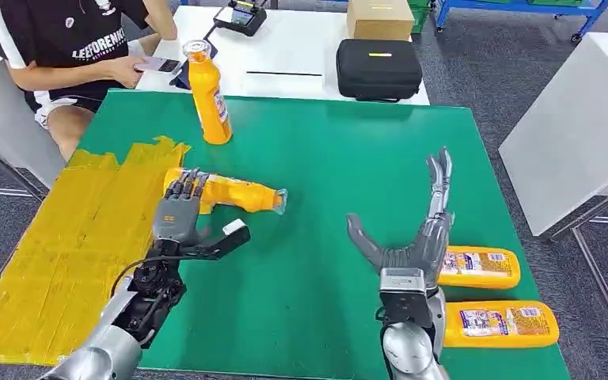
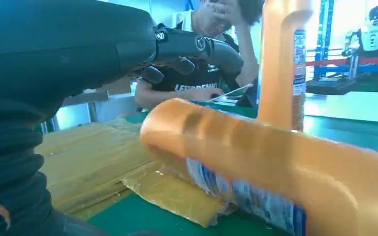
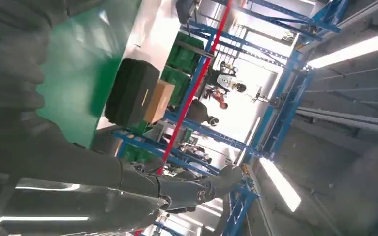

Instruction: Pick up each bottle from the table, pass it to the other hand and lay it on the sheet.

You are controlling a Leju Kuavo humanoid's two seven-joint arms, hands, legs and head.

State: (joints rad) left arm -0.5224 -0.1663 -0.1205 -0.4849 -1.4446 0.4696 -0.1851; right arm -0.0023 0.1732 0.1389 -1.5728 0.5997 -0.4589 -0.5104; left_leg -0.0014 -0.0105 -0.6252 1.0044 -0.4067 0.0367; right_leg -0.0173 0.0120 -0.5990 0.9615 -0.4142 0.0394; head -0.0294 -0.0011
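A yellow taped sheet (image 1: 71,237) covers the left part of the green counter (image 1: 324,174). The left hand (image 1: 180,218) rests its fingers (image 1: 184,188) over a lying orange plastic bottle (image 1: 233,194), whose base touches the sheet's edge; whether they grip it, I cannot tell. An upright orange bottle (image 1: 208,93) stands behind. The right hand (image 1: 416,237) hangs open, fingers spread, holding nothing. Two more orange bottles (image 1: 479,267) lie at the right edge.
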